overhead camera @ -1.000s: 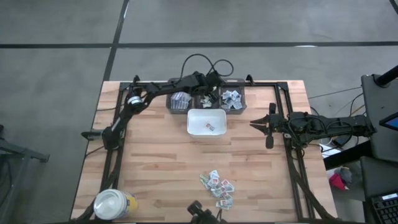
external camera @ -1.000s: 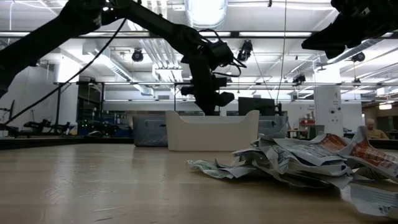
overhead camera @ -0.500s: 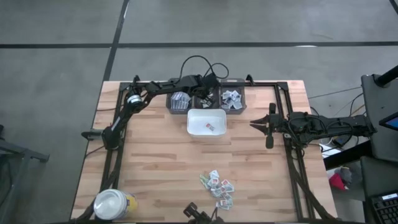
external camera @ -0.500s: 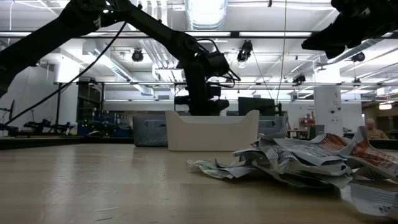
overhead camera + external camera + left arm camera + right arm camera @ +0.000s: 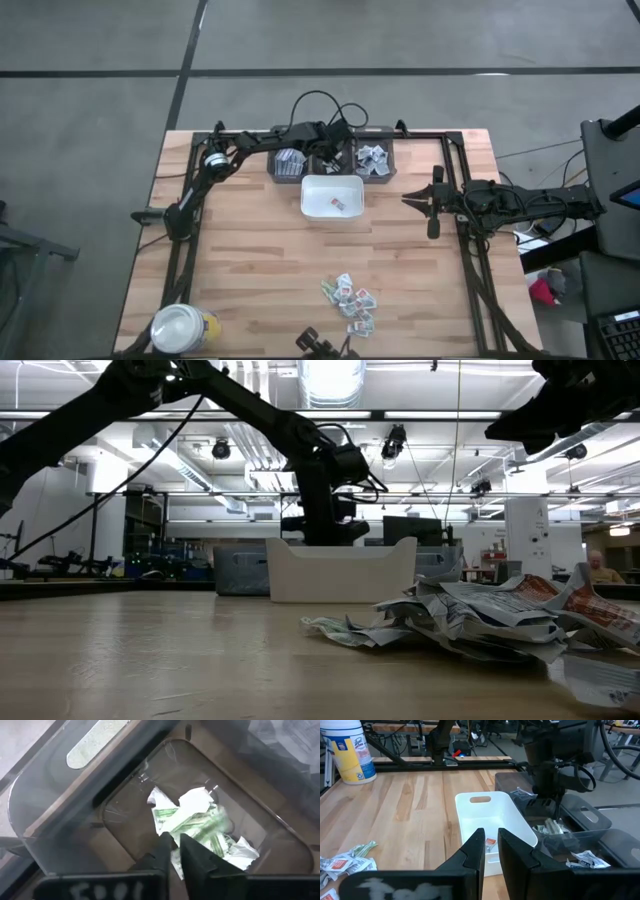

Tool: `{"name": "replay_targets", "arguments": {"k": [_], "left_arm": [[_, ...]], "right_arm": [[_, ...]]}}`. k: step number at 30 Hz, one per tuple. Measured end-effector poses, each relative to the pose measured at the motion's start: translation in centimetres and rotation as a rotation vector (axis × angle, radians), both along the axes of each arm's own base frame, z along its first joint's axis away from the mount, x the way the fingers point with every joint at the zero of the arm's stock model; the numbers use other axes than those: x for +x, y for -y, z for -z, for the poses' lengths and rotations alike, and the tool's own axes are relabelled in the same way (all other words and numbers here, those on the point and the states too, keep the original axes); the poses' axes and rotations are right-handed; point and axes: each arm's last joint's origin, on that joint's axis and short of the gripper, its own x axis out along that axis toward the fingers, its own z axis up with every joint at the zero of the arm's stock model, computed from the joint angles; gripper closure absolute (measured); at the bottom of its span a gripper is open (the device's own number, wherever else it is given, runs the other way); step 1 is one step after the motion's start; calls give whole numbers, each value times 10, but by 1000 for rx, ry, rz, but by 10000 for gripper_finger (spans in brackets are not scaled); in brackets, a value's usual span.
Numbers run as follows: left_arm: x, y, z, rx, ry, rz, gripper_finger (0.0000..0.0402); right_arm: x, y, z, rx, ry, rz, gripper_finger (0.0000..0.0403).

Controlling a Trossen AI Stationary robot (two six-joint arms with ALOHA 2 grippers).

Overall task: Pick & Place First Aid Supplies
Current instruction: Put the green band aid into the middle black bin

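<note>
A loose heap of packets (image 5: pixel 348 299) is seen at the table's near edge: small, flat, crumpled, white with red and green print. A jar (image 5: pixel 183 327) stands at the near left corner. Farther back, one red-printed packet (image 5: pixel 337 205) lies in the white tray (image 5: pixel 312 186). The right gripper (image 5: pixel 490 834) is held just right of the tray, its fingers a slit apart and empty. Beyond the tray, in the grey bin's (image 5: pixel 60 820) middle compartment, green-printed packets (image 5: pixel 195 822) lie heaped. The left gripper (image 5: pixel 172 839) is held right over them, its fingers slightly parted with nothing clamped. Compared with a second ago, the left gripper is found lower and shifted sideways over the bin; the heap and tray packet are unmoved.
</note>
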Motion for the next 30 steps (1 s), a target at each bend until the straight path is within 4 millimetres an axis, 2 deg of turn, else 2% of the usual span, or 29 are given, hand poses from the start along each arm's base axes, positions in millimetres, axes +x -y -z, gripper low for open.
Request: {"name": "replay_targets", "arguments": {"k": [5, 10, 15, 18, 22, 27, 30], "left_arm": [[-2, 1, -9, 8, 16, 0, 307], [-10, 7, -40, 6, 76, 22, 275], [-18, 31, -80, -79, 201, 54, 275], [-21, 55, -103, -98, 255, 102, 275], [-20, 99, -125, -99, 290, 205, 275], [-15, 160, -135, -109, 286, 343, 275], [-16, 199, -133, -124, 238, 446, 276]], "right_arm": [[0, 0, 0, 0, 0, 0, 351], [0, 0, 0, 0, 0, 0, 351], [0, 0, 0, 0, 0, -1, 351], [0, 0, 0, 0, 0, 0, 351], [0, 0, 0, 0, 0, 0, 351], [0, 0, 0, 0, 0, -1, 351], [0, 0, 0, 0, 0, -1, 351]]}}
